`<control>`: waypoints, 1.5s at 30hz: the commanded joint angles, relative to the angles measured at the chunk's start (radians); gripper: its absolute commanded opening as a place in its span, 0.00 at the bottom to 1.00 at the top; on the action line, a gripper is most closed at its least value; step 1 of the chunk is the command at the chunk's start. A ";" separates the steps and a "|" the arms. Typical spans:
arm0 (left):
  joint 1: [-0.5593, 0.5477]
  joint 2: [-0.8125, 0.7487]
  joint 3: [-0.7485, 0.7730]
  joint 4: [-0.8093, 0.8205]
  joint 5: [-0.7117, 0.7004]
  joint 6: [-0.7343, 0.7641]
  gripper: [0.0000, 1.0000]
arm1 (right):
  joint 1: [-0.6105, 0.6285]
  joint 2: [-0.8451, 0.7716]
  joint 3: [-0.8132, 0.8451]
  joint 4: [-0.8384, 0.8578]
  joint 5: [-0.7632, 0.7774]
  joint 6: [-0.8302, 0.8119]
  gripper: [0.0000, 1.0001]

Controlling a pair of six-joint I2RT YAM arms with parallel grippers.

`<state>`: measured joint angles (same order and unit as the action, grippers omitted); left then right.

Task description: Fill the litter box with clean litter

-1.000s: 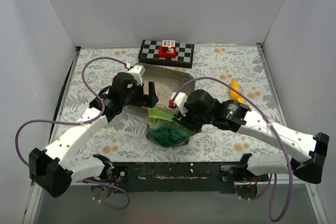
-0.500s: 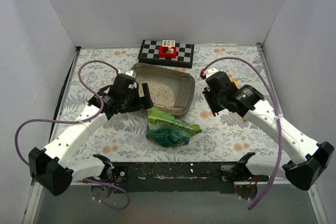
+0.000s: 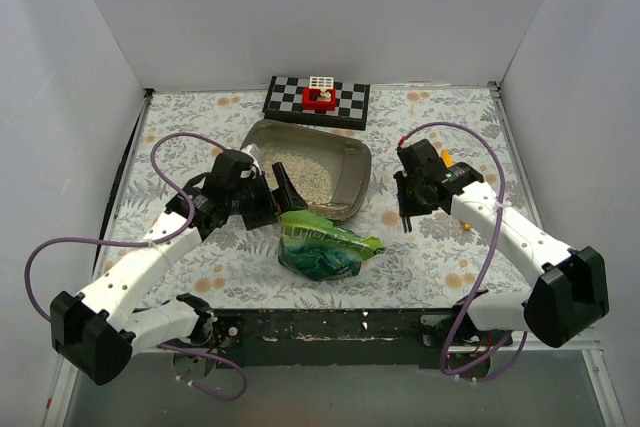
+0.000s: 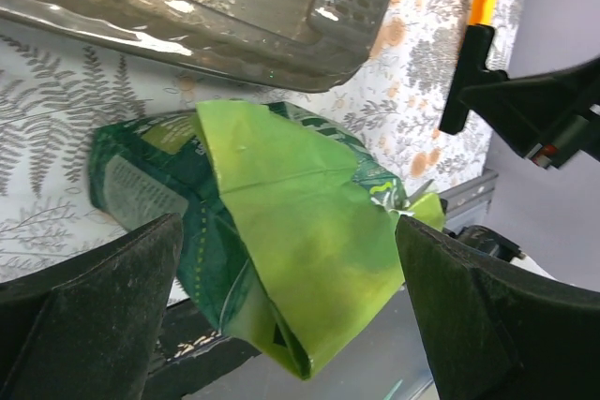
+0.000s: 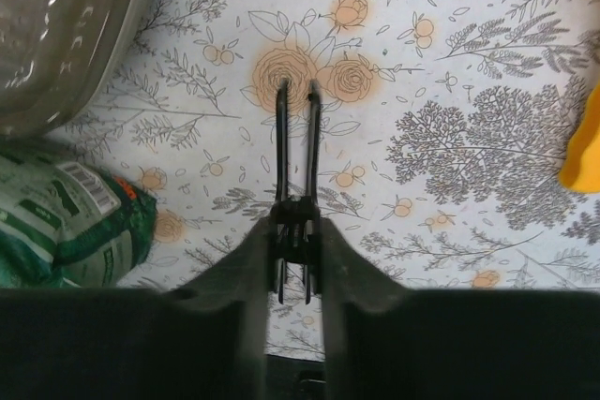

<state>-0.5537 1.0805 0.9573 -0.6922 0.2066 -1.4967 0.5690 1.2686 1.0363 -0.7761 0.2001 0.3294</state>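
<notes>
From above, the litter box (image 3: 358, 159) sits mid-surface (image 3: 430, 107). Litter (image 3: 300, 173) covers only part of its floor, so filling looks unfinished. The green bag (image 3: 322, 249) lies slumped just in front of it. The left claw (image 3: 283, 190) hangs at the box's near wall, and the right claw (image 3: 404, 219) is off to the right beside a scoop (image 3: 446, 159). A checkered board (image 3: 317, 99) lies behind the box.

The left wrist view shows that claw spread wide above the bag. The next move is probably to grip the crinkly film, with the box wall close by.

In the right wrist view, the fingers are together on nothing.
</notes>
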 commanded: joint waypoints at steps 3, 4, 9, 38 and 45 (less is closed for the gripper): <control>0.009 -0.027 -0.037 0.105 0.077 -0.050 0.98 | -0.035 0.063 -0.005 0.080 -0.039 0.068 0.51; 0.011 -0.025 -0.040 0.108 0.080 -0.048 0.98 | -0.035 0.066 -0.007 0.084 -0.031 0.071 0.51; 0.031 -0.019 -0.055 0.132 0.114 -0.034 0.98 | -0.047 0.086 0.007 0.081 -0.021 0.083 0.53; 0.173 0.013 -0.178 0.569 0.626 -0.154 0.16 | -0.047 -0.159 -0.070 0.023 -0.044 0.096 0.53; 0.178 -0.026 -0.184 0.674 0.628 -0.059 0.00 | -0.047 -0.245 0.008 0.056 -0.132 -0.073 0.51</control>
<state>-0.3813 1.1042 0.7563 -0.1329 0.8032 -1.6245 0.5236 1.0912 0.9657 -0.7616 0.1448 0.3721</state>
